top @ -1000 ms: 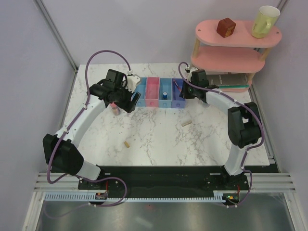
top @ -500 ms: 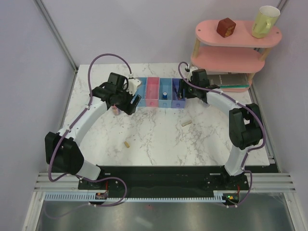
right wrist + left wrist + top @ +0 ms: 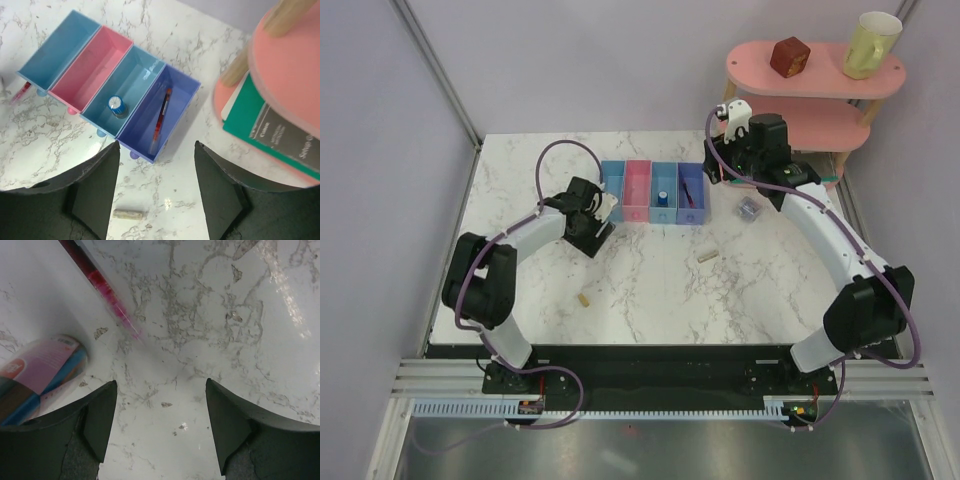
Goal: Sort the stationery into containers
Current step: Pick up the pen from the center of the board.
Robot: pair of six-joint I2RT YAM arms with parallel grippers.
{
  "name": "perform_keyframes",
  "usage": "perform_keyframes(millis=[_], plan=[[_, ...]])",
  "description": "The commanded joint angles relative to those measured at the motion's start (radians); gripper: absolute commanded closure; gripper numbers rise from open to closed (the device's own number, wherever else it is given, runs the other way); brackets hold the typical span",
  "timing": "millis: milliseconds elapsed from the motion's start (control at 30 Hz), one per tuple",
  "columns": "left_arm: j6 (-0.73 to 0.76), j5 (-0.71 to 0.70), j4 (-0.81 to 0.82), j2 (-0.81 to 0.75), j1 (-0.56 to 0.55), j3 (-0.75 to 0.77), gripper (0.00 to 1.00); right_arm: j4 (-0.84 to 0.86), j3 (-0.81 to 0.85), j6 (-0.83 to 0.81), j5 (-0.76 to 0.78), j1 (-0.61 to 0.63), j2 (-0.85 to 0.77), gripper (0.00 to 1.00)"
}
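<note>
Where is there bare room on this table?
Bare tabletop: the far-left corner beyond the left arm, and the near middle between the two beige pieces. Crowded: in front of the bins by the left gripper, and around the clear tub.

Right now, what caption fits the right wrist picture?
Open right gripper by the bins: red pen in the purple bin, blue cylinder next door.

1. A pink three-tier shelf (image 3: 815,78) on pale wooden posts (image 3: 285,12) stands at the far right corner of the white marble table (image 3: 650,290)
2. A brown cube (image 3: 788,56) sits on the top tier, left of its middle
3. A yellow mug (image 3: 871,43) stands at the right end of the same tier, apart from the cube
4. On the lowest tier lies a green book (image 3: 245,125), with a grey book (image 3: 287,142) lying over it
</note>
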Motion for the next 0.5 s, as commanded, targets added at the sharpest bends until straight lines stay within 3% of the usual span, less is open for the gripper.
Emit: perform_keyframes(millis=[0, 467], plan=[[-0.026, -0.034, 0.108, 0.054, 0.005, 0.049, 0.22, -0.099, 0.031, -0.093, -0.007, -0.008, -0.059, 0.31], [-0.05, -0.04, 0.22, 0.134, 0.032, 0.036, 0.25, -0.154, 0.043, -0.098, 0.01, -0.007, -0.094, 0.33]])
